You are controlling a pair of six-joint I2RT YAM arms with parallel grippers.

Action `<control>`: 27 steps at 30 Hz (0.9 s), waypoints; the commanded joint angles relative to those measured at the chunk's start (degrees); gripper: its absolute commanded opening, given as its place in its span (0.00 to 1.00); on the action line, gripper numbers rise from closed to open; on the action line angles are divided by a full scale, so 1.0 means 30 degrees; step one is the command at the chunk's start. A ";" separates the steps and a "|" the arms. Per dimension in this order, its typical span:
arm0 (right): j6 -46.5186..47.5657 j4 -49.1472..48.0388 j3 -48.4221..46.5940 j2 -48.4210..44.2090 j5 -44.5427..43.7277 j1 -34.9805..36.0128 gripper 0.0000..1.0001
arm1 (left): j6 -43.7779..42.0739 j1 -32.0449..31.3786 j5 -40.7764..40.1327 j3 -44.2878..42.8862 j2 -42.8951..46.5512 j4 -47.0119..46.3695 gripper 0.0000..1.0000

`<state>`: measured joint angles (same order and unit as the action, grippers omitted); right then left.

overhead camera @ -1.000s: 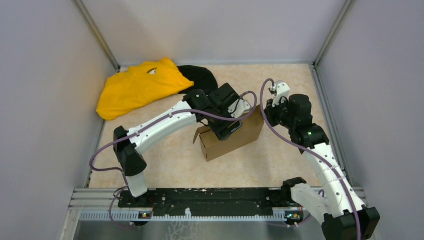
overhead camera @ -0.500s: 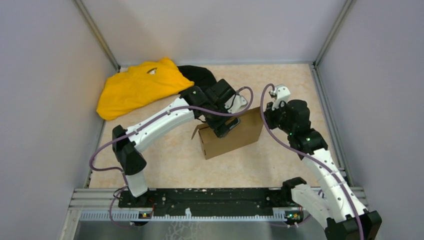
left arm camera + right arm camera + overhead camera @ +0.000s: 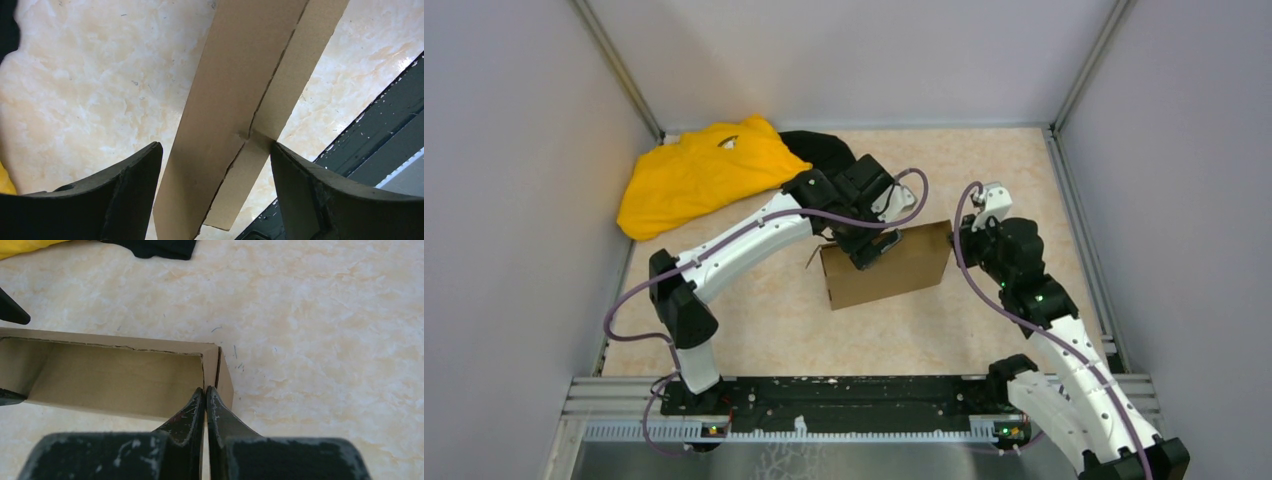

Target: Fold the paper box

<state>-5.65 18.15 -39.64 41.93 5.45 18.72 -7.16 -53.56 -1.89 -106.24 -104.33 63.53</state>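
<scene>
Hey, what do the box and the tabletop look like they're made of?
Box: brown cardboard, matte, with fold creases and rough cut edges. Tabletop: smooth, faintly glossy beige surface with marble-like veining, perhaps laminate or stone; the look leaves it open.

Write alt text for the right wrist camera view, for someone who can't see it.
The shut right fingers sit at a corner of an open brown paper box on a beige marbled table. Black cloth and yellow cloth show at the top edge.
</scene>
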 commanded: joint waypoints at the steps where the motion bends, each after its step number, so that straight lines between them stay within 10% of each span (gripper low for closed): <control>1: -0.1179 0.0624 0.0925 -0.0256 0.0632 0.0505 0.00 | -0.0212 0.0363 -0.1859 -0.0107 -0.1123 -0.1135 0.84; 9: -0.1381 0.1297 0.0179 -0.0879 0.0424 0.0498 0.04 | -0.0244 0.0363 -0.1867 0.0129 -0.0820 -0.1231 0.84; 24: -0.1140 0.3885 -0.3000 -0.1145 -0.0831 0.0498 0.52 | -0.0749 0.0378 -0.2032 0.1273 -0.0753 -0.1979 0.82; 27: -0.0042 0.4262 -0.3968 -0.1056 -0.0580 0.0471 0.79 | -0.1096 0.0433 -0.1913 0.1588 -0.0677 -0.2256 0.82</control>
<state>-9.39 30.13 -45.39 39.77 3.90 19.75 -7.75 -52.93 -5.43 -104.71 -104.36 56.99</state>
